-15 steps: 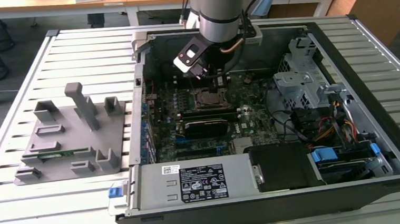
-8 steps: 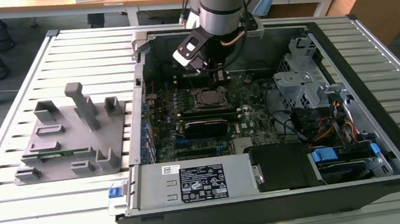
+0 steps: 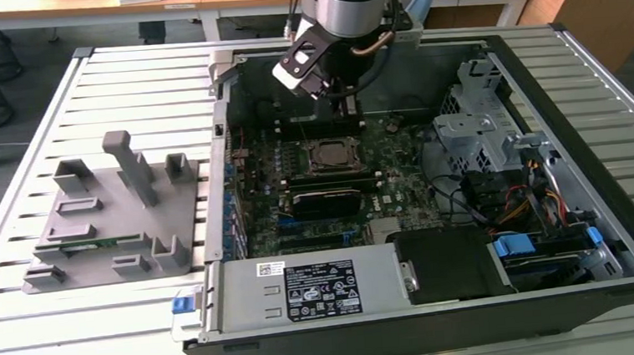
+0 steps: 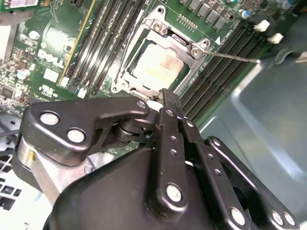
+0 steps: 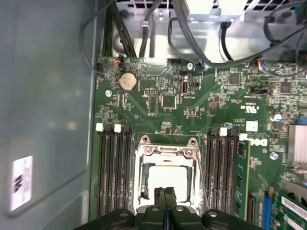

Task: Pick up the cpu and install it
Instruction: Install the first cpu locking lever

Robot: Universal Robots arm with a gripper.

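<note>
Hovering over the socket (image 5: 165,151), the claw (image 5: 165,192) is pinched closed w/ nothing in it; the cpu (image 5: 165,175) lies flat inside the frame (seated, I'd judge), so no grip needed.

Silver-grey cylindrical arm (image 3: 347,4) gleaming, white block (image 3: 300,61) sitting at its wrist, thin cable (image 3: 373,48) looping alongside, black gripper (image 4: 169,98) linkages showing round silver screws (image 4: 173,192).
</note>
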